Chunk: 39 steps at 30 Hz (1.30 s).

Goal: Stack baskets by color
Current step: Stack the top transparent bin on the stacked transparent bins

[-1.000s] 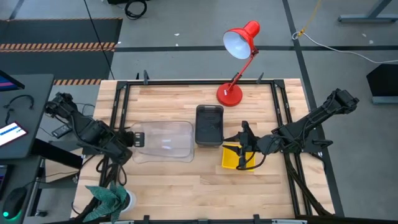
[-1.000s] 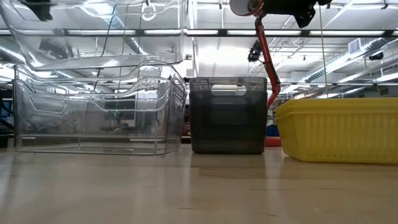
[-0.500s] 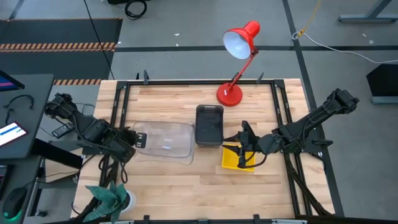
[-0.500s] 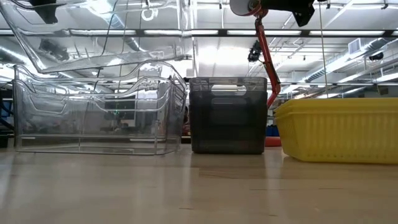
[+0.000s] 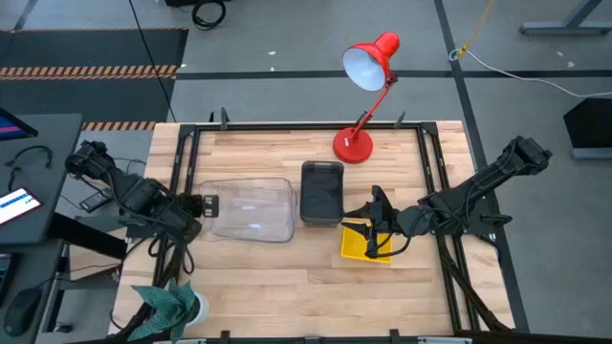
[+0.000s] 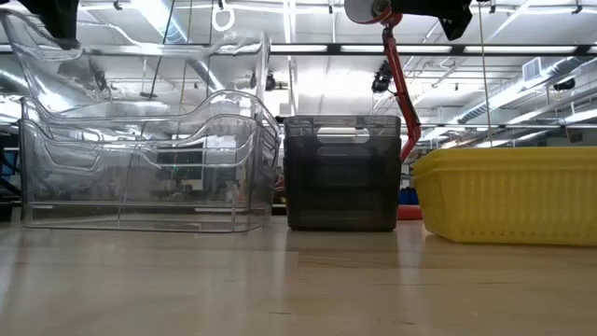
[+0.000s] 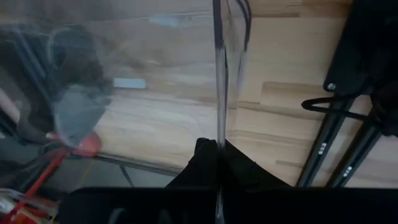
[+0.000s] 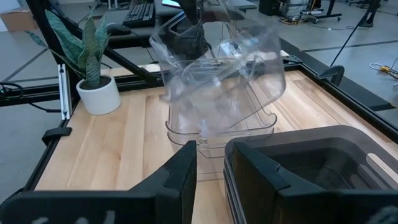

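My left gripper (image 5: 204,204) is shut on a clear basket (image 5: 251,210) at the table's left and holds it tilted (image 6: 140,75) over the clear baskets (image 6: 140,187) standing on the table. A dark grey basket (image 5: 322,191) stands just to their right. The yellow basket (image 6: 508,196) rests on the table nearer the front right. My right gripper (image 5: 371,225) hangs above the yellow basket, pointing toward the table's left, open (image 8: 210,180), with nothing between its fingers. My left gripper pinches the wall at the clear basket's left short end (image 7: 219,124) between its two fingers. The fingers slant down at it from the table's left. The basket is tilted: the held end is high, and the right end (image 6: 254,93) dips to the rim of the clear baskets below.
A red desk lamp (image 5: 368,96) stands at the far middle, its base (image 5: 352,145) behind the grey basket. A potted plant (image 5: 167,306) sits off the near left corner. A black metal frame (image 5: 182,172) runs along the table's sides. Bare wood lies near the front edge.
My left gripper has drawn a little toward the table's far side, still shut on the clear basket. The basket has sunk and tipped, its right end coming down onto the clear baskets below while the held end stays high.
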Motion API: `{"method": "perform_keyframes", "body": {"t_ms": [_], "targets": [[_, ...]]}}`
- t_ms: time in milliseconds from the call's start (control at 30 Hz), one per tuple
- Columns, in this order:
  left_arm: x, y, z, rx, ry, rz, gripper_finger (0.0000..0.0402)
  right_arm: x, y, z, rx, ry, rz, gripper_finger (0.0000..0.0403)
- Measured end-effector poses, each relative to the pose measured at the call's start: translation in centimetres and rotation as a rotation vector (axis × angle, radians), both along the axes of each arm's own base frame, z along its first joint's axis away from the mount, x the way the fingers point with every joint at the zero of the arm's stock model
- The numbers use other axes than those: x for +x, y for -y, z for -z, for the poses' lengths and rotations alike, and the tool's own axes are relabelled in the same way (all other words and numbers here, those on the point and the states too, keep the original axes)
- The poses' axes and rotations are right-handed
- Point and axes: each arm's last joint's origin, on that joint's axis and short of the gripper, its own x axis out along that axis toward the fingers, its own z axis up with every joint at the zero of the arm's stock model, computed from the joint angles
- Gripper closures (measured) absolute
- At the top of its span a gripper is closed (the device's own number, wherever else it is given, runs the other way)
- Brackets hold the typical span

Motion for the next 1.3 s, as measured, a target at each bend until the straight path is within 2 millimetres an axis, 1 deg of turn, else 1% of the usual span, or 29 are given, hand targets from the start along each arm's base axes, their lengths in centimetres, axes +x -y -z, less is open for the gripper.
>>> {"method": "perform_keyframes", "body": {"t_ms": [100,233,367,533,633,833,1033,1133,1300], "targets": [[-0.4,-0.3,-0.3,-0.018,0.035,-0.012,0.0401,0.0,0.0,0.0,0.0,0.0,0.0,0.0295],[-0.4,-0.2,-0.2,-0.047,0.01,-0.006,0.0401,0.0,0.0,0.0,0.002,0.0,0.0,0.0295],[-0.4,-0.3,0.8,-0.018,-0.03,0.007,0.0401,0.0,0.0,0.0,0.002,0.001,0.0,0.0295],[-0.4,-0.5,2.6,0.036,-0.107,0.032,0.0401,0.0,0.0,0.0,0.005,0.003,0.0,0.0295],[-0.5,-0.5,3.2,0.021,-0.152,0.038,0.0401,0.0,0.0,0.0,0.009,0.003,-0.001,0.0295],[-0.5,-0.2,3.3,-0.064,-0.158,0.004,0.0401,0.0,0.0,0.0,-0.003,0.001,-0.004,0.0295],[0.3,0.6,3.3,-0.183,-0.1,0.005,0.0401,0.0,0.0,0.0,-0.015,-0.001,-0.008,0.0295],[0.7,0.8,3.5,-0.216,-0.111,-0.013,0.0401,0.0,0.0,0.0,-0.017,-0.001,-0.008,0.0295],[1.8,1.6,3.9,-0.33,-0.122,-0.074,0.0397,0.0,0.0,0.0,-0.023,-0.002,-0.011,0.0295]]}}
